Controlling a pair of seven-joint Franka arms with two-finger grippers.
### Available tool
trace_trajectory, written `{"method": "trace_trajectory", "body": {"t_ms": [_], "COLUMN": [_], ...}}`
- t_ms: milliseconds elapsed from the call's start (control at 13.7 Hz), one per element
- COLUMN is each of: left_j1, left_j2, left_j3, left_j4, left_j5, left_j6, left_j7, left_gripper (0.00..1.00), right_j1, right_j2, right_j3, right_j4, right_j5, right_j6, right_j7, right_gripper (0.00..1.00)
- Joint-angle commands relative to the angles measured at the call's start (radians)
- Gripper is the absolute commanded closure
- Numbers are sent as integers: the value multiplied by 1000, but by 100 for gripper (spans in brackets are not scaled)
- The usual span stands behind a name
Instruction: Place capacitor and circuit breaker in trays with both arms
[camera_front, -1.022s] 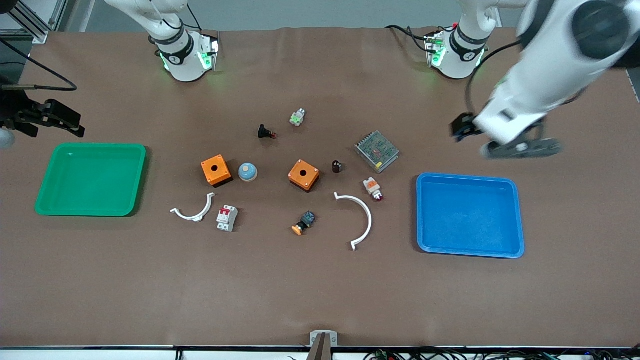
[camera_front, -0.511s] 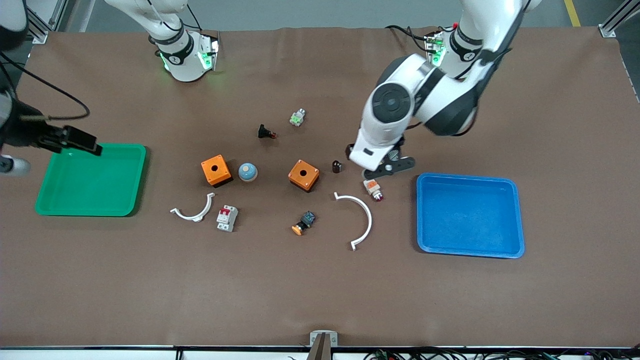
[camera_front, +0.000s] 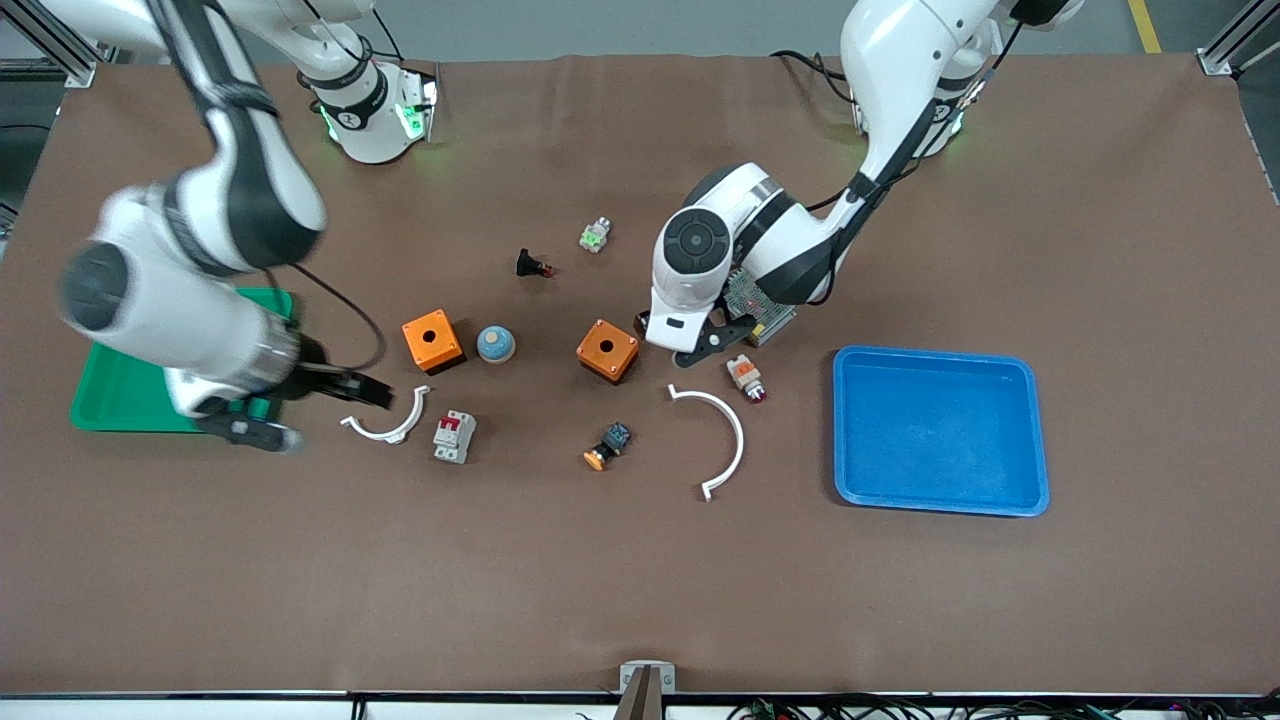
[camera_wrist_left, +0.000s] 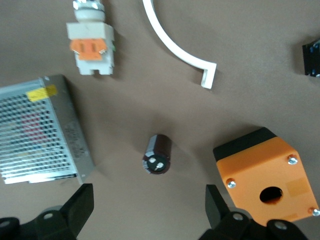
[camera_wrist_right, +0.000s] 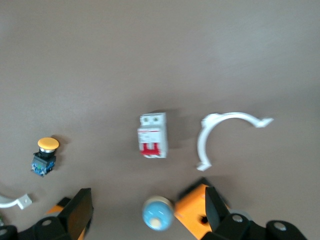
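The left tool (camera_wrist_left: 145, 210) is held wide open and empty over the capacitor (camera_wrist_left: 158, 154) on the table (camera_front: 640, 580), while the right tool (camera_wrist_right: 145, 212), equally open and empty, is held over the table near the circuit breaker (camera_wrist_right: 152, 135).

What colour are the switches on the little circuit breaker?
Red, on the white circuit breaker; clearest in the right wrist view.

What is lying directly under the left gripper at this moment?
The capacitor lies on the table under the open left gripper, between the metal power supply and an orange box. In the front view the arm covers the capacitor.
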Motion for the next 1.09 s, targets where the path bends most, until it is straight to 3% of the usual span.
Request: {"method": "trace_trajectory", "body": {"t_ms": [0,365,511,584,730,876,1022], "left_j1": [-6,-30,-32,-32,-29,-24,-14], "left_j2": [23,83,91,91,93,91,83], "left_j3": [8,20,20,20,20,20,20], "left_j4": [-66,-78,-75,-77,-78,-78,-77], "left_j5": [9,9,9,9,9,9,9], "left_j6": [117,200,203,202,202,197,182], "left_j7": [-32,-71,-74,-74,-75,-86,-92], "left_gripper": [9,20,25,30,40,55,58], "right_j1": [55,66,69,69,69,67,64], "right_j2": [108,263,277,283,287,284,275], "right_j3": [-9,-9,-9,-9,-9,-9,-9], "right_j4": [13,13,13,13,12,13,21], "right_j5": [2,-139,-144,-151,-185,-194,-194], "right_j6": [120,252,257,258,247,229,206], "right_j7": [33,34,34,33,24,24,25], "right_gripper": [0,0,1,10,51,83,97]}}
